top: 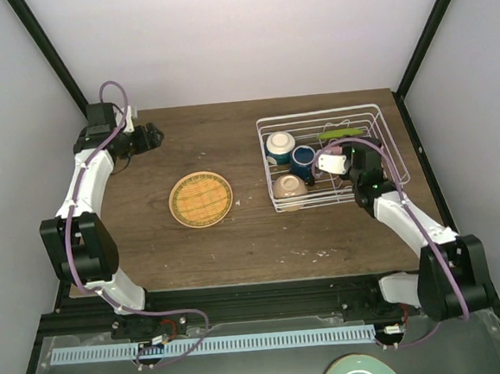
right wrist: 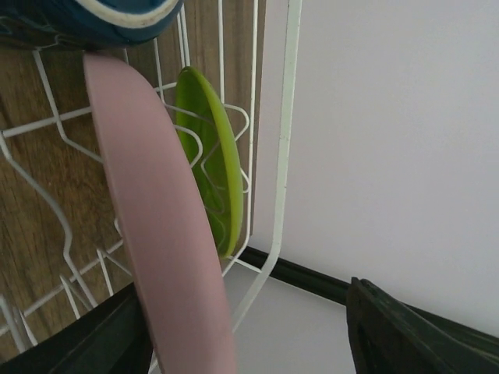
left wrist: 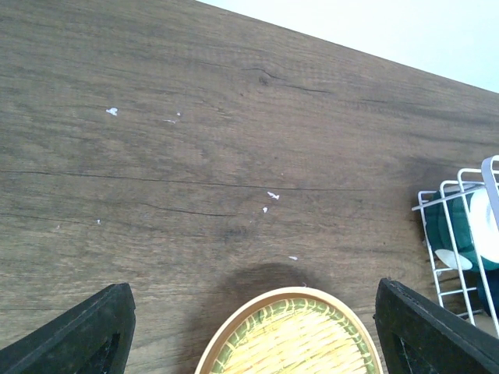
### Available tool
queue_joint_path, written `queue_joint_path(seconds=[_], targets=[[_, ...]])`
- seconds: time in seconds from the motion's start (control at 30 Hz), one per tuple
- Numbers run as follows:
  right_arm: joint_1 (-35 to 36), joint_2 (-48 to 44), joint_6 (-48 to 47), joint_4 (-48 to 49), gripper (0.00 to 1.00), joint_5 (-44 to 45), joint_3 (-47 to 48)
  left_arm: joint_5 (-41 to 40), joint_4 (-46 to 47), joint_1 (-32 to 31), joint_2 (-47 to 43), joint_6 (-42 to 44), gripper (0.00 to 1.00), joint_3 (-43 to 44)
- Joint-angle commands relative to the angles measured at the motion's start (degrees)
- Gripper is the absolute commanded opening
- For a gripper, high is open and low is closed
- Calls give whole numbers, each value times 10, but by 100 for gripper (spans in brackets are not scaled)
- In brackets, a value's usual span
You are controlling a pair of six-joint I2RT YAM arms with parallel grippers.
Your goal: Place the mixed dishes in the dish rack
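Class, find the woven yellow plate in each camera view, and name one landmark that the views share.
Top external: woven yellow plate on the table, left of centre.
Left wrist: bottom edge, centre, partly cut off.
Right wrist: not in it.
Shared landmark: the white wire dish rack, in all three views.

Rack [top: 313,113] holds cream bowls [top: 280,143], blue mug [top: 302,159], upright pink plate [right wrist: 156,234] and lime plate [right wrist: 214,156]; yellow plate [top: 201,199] lies outside.
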Motion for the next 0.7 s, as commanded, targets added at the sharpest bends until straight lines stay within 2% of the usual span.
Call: queue_joint_path(seconds=[0.0, 0.13, 0.2, 0.33, 0.47, 0.57, 0.67], targets=[[20, -54, 31, -93, 71, 1, 37, 8, 6, 4, 7, -5, 86, 1], [49, -92, 89, -189, 93, -33, 65, -8, -4, 4, 16, -10, 86, 2], [63, -101, 128, -241, 100, -52, 89, -15, -16, 4, 22, -13, 86, 1], [83, -97, 226, -292, 100, -96, 141, -35, -56, 4, 34, -7, 86, -4], [89, -75, 386, -220, 100, -159, 175, -43, -63, 4, 22, -10, 86, -44], [90, -20, 527, -178, 100, -211, 221, -44, -71, 3, 12, -16, 86, -68], [94, 73, 676, -193, 100, -241, 310, -44, -76, 1, -5, -16, 86, -94]])
